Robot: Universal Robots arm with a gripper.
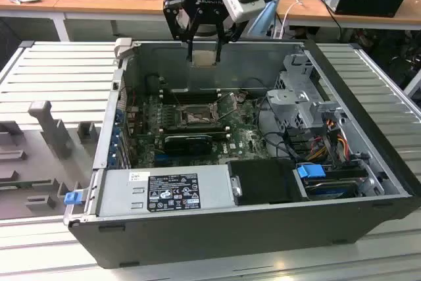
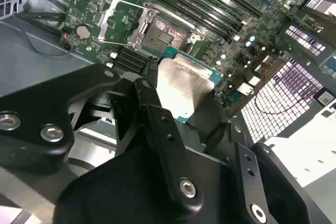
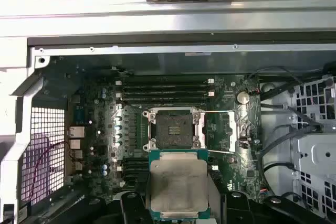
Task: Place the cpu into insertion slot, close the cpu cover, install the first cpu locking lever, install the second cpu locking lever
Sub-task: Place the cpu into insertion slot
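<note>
My gripper (image 1: pixel 204 52) hangs over the open computer case, shut on the cpu (image 1: pixel 204 58), a pale silver square chip held by its edges. In both wrist views the cpu (image 3: pixel 178 184) (image 2: pixel 184 85) sits between the black fingers (image 2: pixel 152 100), high above the board. The insertion slot (image 3: pixel 171 130) (image 2: pixel 164 36) (image 1: pixel 196 117) lies bare, a dark pin field in a metal frame. The cpu cover (image 3: pixel 231 128) (image 2: pixel 111 18) is swung open beside the slot. Thin wire levers (image 3: pixel 220 112) stand released alongside it.
Memory slots (image 3: pixel 163 90) run along one side of the socket, and a long black card (image 1: pixel 187 141) lies on the other. A power supply (image 1: pixel 164 192) fills the case's near side. A drive cage (image 1: pixel 302 97) with cables stands at the exterior view's right.
</note>
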